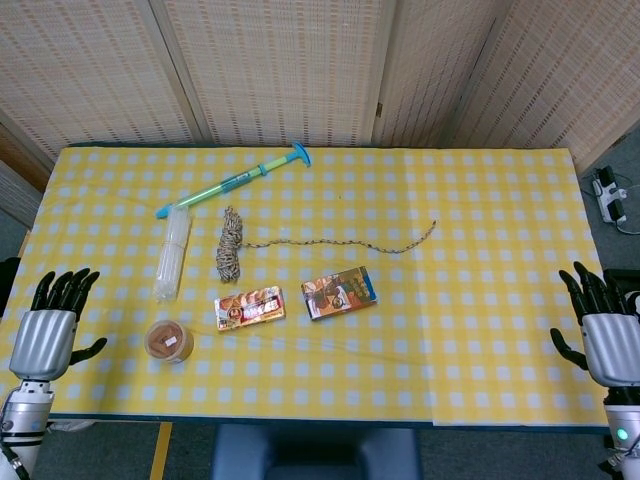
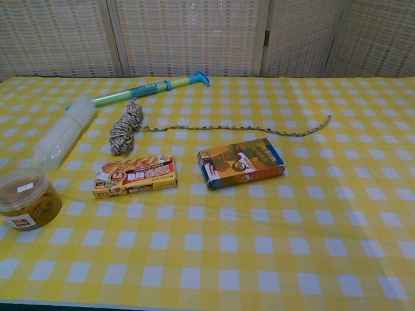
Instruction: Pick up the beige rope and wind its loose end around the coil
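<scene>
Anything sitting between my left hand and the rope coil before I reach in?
Yes. From the left hand, the round tub and the clear tube bundle lie toward the coil. Reaching over them looks feasible; nothing covers the coil.
</scene>
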Robot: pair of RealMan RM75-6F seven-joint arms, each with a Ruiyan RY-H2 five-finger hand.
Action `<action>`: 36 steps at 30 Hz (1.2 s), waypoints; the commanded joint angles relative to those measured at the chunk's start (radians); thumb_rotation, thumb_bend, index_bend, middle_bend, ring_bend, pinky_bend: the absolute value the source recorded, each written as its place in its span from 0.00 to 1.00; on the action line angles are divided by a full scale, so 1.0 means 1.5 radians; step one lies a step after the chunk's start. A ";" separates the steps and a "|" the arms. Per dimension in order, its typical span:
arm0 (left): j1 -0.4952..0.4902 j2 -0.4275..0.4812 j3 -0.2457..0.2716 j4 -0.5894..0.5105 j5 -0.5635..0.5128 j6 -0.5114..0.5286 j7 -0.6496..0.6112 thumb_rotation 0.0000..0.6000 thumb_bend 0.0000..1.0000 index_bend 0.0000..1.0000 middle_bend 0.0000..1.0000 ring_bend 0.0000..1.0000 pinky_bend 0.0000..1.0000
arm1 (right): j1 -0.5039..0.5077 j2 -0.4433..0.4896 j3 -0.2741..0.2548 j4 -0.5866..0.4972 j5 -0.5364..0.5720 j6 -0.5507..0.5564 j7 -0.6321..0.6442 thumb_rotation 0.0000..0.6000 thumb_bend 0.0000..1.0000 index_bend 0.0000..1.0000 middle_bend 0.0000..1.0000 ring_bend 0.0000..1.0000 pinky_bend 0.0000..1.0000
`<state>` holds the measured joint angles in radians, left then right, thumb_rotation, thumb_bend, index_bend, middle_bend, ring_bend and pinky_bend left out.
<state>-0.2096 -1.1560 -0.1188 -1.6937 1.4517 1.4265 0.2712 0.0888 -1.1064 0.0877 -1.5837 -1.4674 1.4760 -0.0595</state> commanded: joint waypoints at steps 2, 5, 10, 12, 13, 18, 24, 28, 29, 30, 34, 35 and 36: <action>-0.050 0.009 -0.026 -0.023 0.010 -0.050 -0.040 1.00 0.17 0.17 0.19 0.19 0.12 | -0.002 0.002 -0.001 0.000 -0.009 0.009 0.003 1.00 0.37 0.00 0.00 0.08 0.00; -0.087 0.012 -0.043 -0.040 0.003 -0.092 -0.046 1.00 0.17 0.18 0.22 0.23 0.16 | -0.003 0.004 -0.003 -0.002 -0.016 0.014 0.004 1.00 0.37 0.00 0.00 0.08 0.00; -0.162 -0.005 -0.088 -0.050 -0.054 -0.171 -0.027 1.00 0.17 0.21 0.25 0.28 0.24 | -0.006 0.006 -0.006 -0.005 -0.029 0.023 0.006 1.00 0.37 0.00 0.00 0.08 0.00; -0.195 -0.022 -0.112 -0.048 -0.115 -0.208 -0.008 1.00 0.19 0.22 0.26 0.30 0.25 | -0.009 0.007 -0.008 -0.006 -0.032 0.027 0.007 1.00 0.37 0.00 0.00 0.08 0.00; -0.209 -0.028 -0.121 -0.046 -0.143 -0.226 0.000 1.00 0.20 0.22 0.27 0.30 0.25 | -0.010 0.007 -0.008 -0.006 -0.034 0.030 0.008 1.00 0.37 0.00 0.00 0.08 0.00; -0.289 -0.065 -0.156 -0.011 -0.297 -0.309 0.044 1.00 0.22 0.22 0.27 0.30 0.26 | -0.018 0.010 -0.010 -0.007 -0.039 0.043 0.008 1.00 0.37 0.00 0.00 0.08 0.00; -0.369 -0.099 -0.168 0.040 -0.436 -0.388 0.068 1.00 0.30 0.20 0.27 0.29 0.26 | -0.026 0.012 -0.011 -0.012 -0.039 0.056 0.007 1.00 0.37 0.00 0.00 0.08 0.00; -0.426 -0.119 -0.156 0.097 -0.519 -0.438 0.090 1.00 0.34 0.17 0.26 0.26 0.26 | -0.029 0.015 -0.010 -0.016 -0.038 0.058 0.005 1.00 0.37 0.00 0.00 0.08 0.00; -0.438 -0.123 -0.151 0.110 -0.539 -0.445 0.098 1.00 0.37 0.17 0.26 0.26 0.26 | -0.030 0.015 -0.010 -0.017 -0.037 0.058 0.005 1.00 0.37 0.00 0.00 0.08 0.00; -0.453 -0.129 -0.145 0.127 -0.566 -0.455 0.105 1.00 0.43 0.16 0.25 0.25 0.26 | -0.030 0.015 -0.009 -0.017 -0.037 0.059 0.005 1.00 0.37 0.00 0.00 0.08 0.00; -0.491 -0.142 -0.134 0.179 -0.657 -0.499 0.100 1.00 0.68 0.13 0.22 0.23 0.24 | -0.029 0.017 -0.009 -0.018 -0.038 0.058 0.004 1.00 0.37 0.00 0.00 0.08 0.00; -0.501 -0.146 -0.130 0.195 -0.681 -0.514 0.095 1.00 0.72 0.13 0.22 0.23 0.24 | -0.029 0.017 -0.009 -0.018 -0.038 0.056 0.004 1.00 0.37 0.00 0.00 0.08 0.00; -0.508 -0.150 -0.127 0.208 -0.695 -0.523 0.092 1.00 0.77 0.12 0.22 0.23 0.24 | -0.029 0.017 -0.009 -0.018 -0.037 0.055 0.004 1.00 0.37 0.00 0.01 0.08 0.00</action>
<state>-0.9258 -1.3574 -0.3269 -1.4412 0.4776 0.6943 0.4120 0.0453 -1.0813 0.0745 -1.6103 -1.5237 1.5594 -0.0531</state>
